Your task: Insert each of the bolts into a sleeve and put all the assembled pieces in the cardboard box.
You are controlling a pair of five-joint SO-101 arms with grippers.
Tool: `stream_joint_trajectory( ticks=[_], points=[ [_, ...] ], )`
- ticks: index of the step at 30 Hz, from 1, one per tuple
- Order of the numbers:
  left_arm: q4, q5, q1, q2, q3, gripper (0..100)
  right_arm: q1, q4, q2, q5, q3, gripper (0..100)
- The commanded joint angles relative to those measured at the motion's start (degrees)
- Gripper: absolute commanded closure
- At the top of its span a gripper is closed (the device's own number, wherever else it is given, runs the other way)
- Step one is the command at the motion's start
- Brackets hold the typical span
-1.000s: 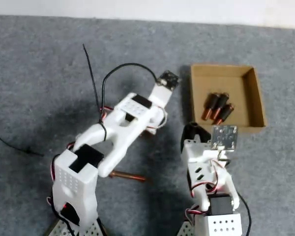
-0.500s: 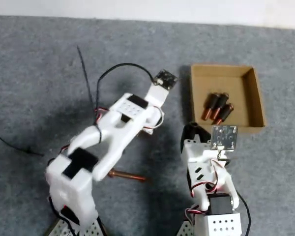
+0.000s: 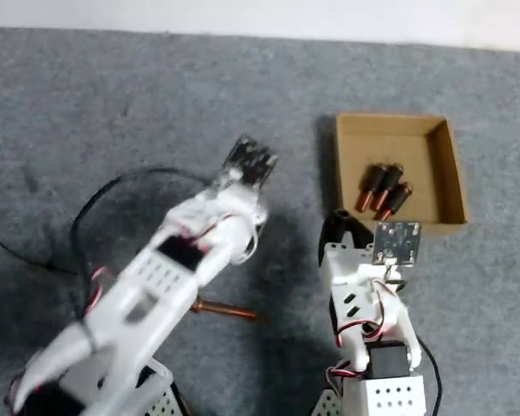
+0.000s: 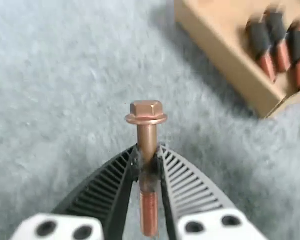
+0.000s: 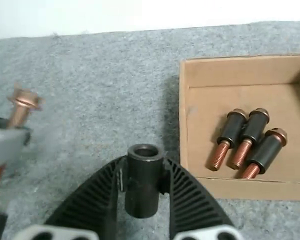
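Note:
My left gripper [image 4: 147, 150] is shut on the shank of a copper bolt [image 4: 146, 117], whose hex head points out past the fingertips above the grey carpet. The same bolt [image 5: 21, 107] appears in the right wrist view, off to the side of my right gripper [image 5: 143, 165]. That gripper is shut on an upright black sleeve [image 5: 141, 190] with its bore open. In the high view the sleeve [image 3: 340, 234] sits just in front of the cardboard box [image 3: 399, 126]. Three assembled pieces [image 3: 383, 191] lie side by side inside the box.
A second copper bolt [image 3: 225, 309] lies on the carpet between the two arm bases. A thin black cable tie [image 3: 26, 256] lies at the far left. The left arm [image 3: 182, 260] trails a black cable looping over the carpet.
The left arm has lifted and turned its gripper, its wrist now higher above the carpet and its cable shifted. The right arm has not moved.

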Motion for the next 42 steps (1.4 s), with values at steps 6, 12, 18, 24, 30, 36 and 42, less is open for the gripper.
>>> stream_joint_trajectory(
  ticks=[6,12,18,24,30,36,42],
  points=[
    [-7.7,0.6,0.2,-32.2,15.0,100,-6.9,-2.2,-0.7,5.4,2.9,99.4],
    [-7.7,0.6,0.2,-49.1,21.5,100,-11.7,-5.8,-0.7,9.4,4.0,99.4],
    [-7.9,0.6,0.1,-64.7,28.0,100,-17.1,-6.0,-0.7,9.6,4.2,99.4],
    [-7.9,0.6,-0.1,-73.0,29.3,100,-20.0,-14.1,-0.7,9.8,4.7,99.4],
    [-7.9,8.2,3.6,-72.0,29.0,99,-20.0,-17.6,-0.7,9.8,4.7,99.4],
    [-15.0,23.5,7.3,-72.0,29.8,99,-20.0,-17.6,-0.7,9.8,7.1,99.4],
    [-30.4,24.2,9.0,-71.9,37.4,99,-20.0,-17.6,-0.7,9.8,7.1,99.4]
  ],
)
